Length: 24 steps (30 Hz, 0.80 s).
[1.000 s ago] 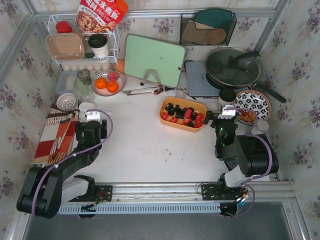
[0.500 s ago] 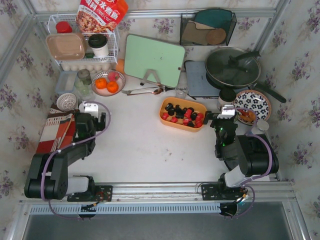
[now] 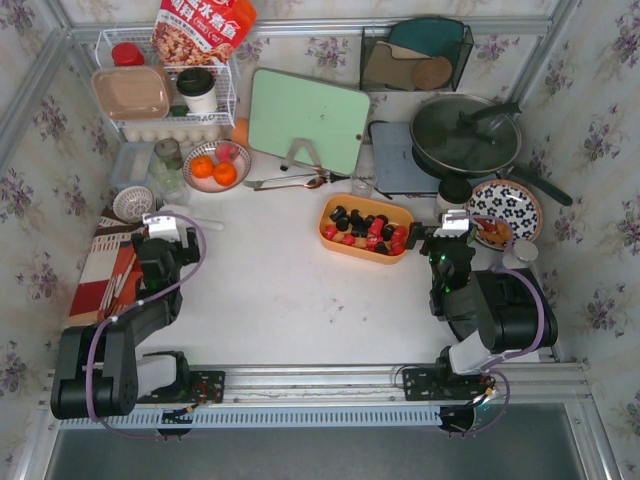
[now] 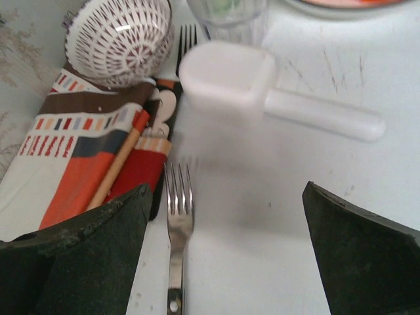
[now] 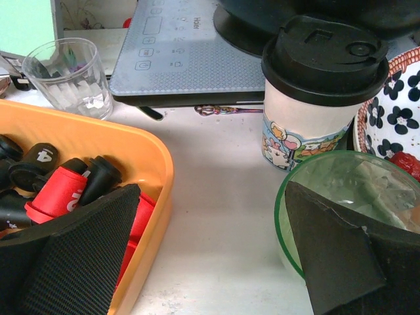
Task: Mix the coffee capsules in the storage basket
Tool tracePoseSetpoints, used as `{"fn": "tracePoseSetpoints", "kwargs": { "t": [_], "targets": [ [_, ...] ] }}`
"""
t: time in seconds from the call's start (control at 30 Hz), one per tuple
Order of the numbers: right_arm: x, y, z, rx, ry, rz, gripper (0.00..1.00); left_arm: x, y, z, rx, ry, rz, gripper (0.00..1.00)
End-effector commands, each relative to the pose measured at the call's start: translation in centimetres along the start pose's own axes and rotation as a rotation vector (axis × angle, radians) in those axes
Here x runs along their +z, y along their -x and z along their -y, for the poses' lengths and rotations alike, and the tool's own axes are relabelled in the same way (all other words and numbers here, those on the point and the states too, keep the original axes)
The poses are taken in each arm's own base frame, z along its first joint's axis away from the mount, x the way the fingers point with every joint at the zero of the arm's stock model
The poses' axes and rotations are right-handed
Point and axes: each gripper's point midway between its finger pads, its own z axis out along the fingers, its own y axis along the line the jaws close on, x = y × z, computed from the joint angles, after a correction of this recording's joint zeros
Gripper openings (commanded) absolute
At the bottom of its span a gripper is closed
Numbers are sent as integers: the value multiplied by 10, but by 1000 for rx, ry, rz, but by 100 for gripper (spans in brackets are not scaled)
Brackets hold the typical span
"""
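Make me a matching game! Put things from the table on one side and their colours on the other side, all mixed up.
Things:
1. storage basket
2. cutting board
3. scoop
4. cup lid

Colours:
a. white
b. black
c. orange
d. pale green

Pairs: 1-c, 2-d, 3-a, 4-b
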Motion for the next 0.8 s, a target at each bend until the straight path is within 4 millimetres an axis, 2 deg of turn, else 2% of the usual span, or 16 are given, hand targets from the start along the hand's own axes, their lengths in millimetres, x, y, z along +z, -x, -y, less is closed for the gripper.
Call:
{"fn": "tracePoseSetpoints", "kwargs": {
  "t": [0.0, 0.27, 0.47, 0.7, 0.77],
  "targets": [
    [1, 4, -1, -4, 6, 13, 100, 10, 13, -6, -72, 17, 8, 100],
    [1, 4, -1, -4, 7, 15, 100, 8, 5, -30, -252, 23, -3, 100],
    [1, 4, -1, -4, 6, 14, 100, 8, 9, -14, -204, -88, 9, 100],
    [2, 4, -1, -4, 6, 15, 100, 10, 10, -12, -199, -105, 0, 100],
    [1, 4, -1, -4, 7, 14, 100, 10, 7, -9, -252, -105, -44, 100]
  ]
}}
